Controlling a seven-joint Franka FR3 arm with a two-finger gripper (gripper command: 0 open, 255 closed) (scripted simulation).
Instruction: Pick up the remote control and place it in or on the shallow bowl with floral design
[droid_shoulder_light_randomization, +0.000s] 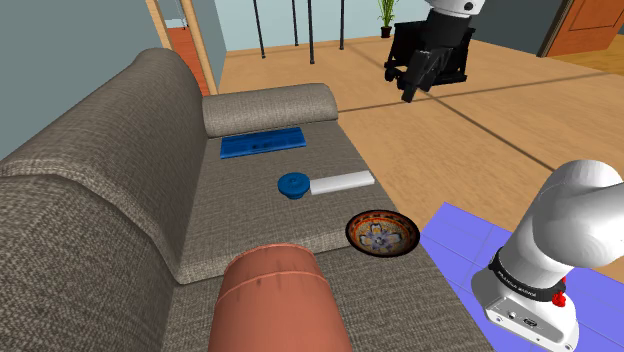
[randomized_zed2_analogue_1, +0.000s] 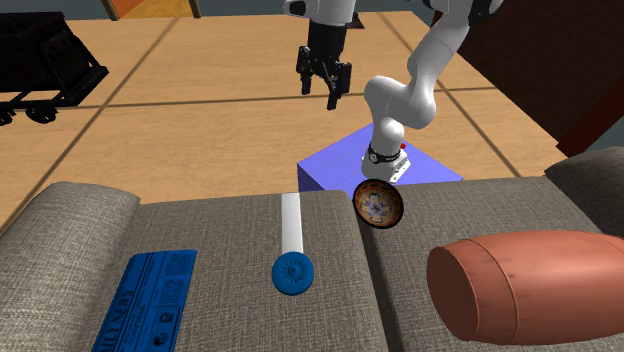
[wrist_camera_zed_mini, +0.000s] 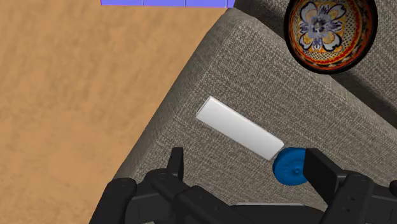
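Right up against the wrist camera, your pincer (wrist_camera_zed_mini: 245, 154) is spread wide with nothing in it, up above the sofa (wrist_camera_zed_mini: 356, 114). The white remote (wrist_camera_zed_mini: 238, 127) lies flat on the seat, with a blue disc (wrist_camera_zed_mini: 289, 167) just beside one end. In the shoulder view, the flowery bowl (droid_shoulder_light_randomization: 351, 230) sits empty at the remote's 5 o'clock. So nothing's done yet: you've got the grab, carry and drop all left.

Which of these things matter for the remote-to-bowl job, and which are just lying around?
Job: white slab-shaped remote control; shallow round floral-patterned bowl; black pincer.
Lying about: blue round disc; flat blue rectangular slab; reddish-brown cylindrical cushion.
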